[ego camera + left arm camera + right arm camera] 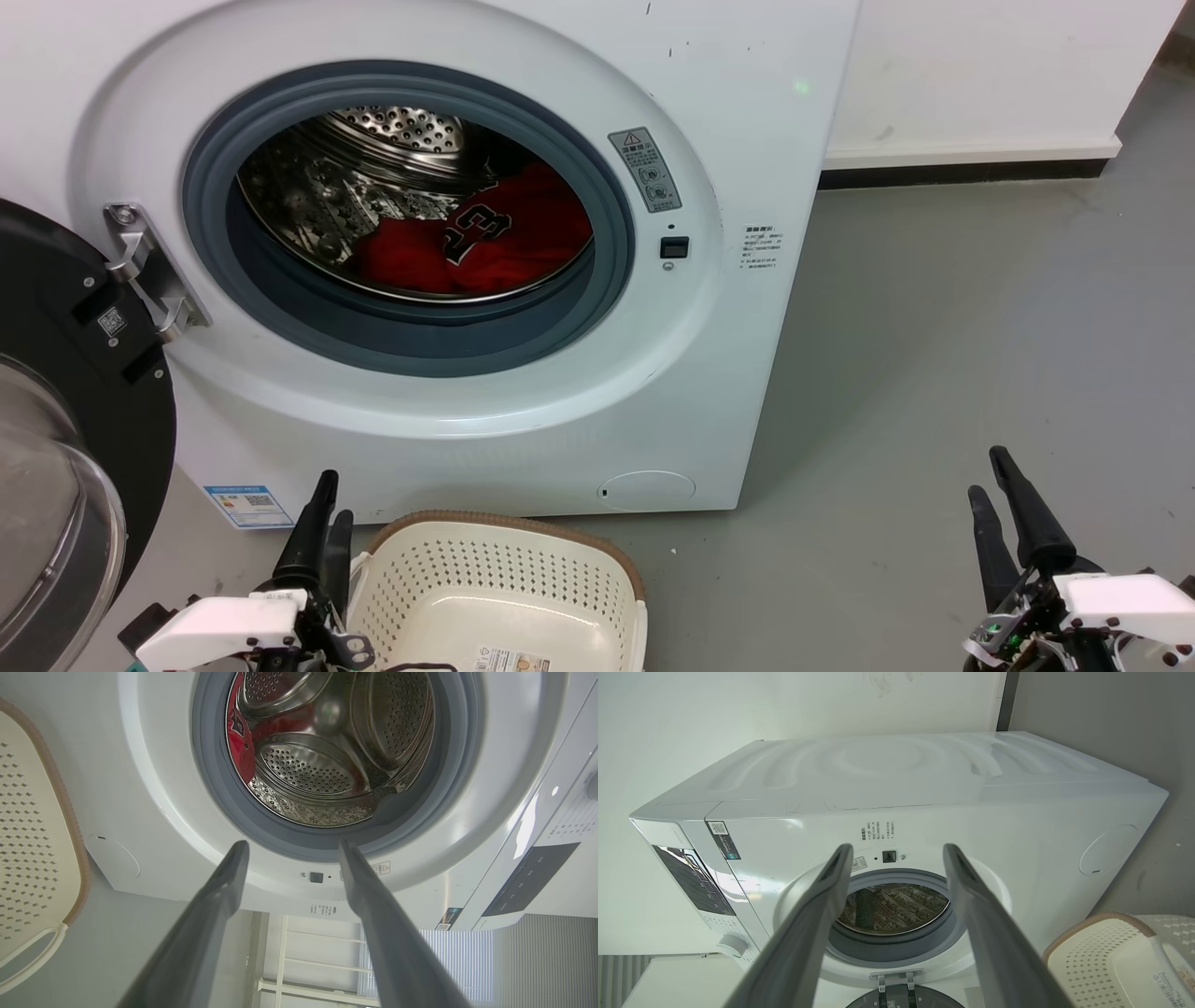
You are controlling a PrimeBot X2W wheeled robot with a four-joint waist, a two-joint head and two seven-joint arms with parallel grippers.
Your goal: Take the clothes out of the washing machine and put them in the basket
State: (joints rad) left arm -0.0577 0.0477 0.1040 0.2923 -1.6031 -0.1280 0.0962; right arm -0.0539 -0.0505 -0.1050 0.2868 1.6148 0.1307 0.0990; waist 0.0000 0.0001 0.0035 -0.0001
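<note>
I see left gripper (293,844) and right gripper (897,847) fingers apart; bright red clothes (527,238) lie inside the white front-loading washing machine (485,439)

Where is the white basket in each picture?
Head view: the basket is at the bottom centre.
Left wrist view: basket along the left edge.
Right wrist view: basket in the lower right corner.
Shared landmark: the washing machine's grey ring.
</note>
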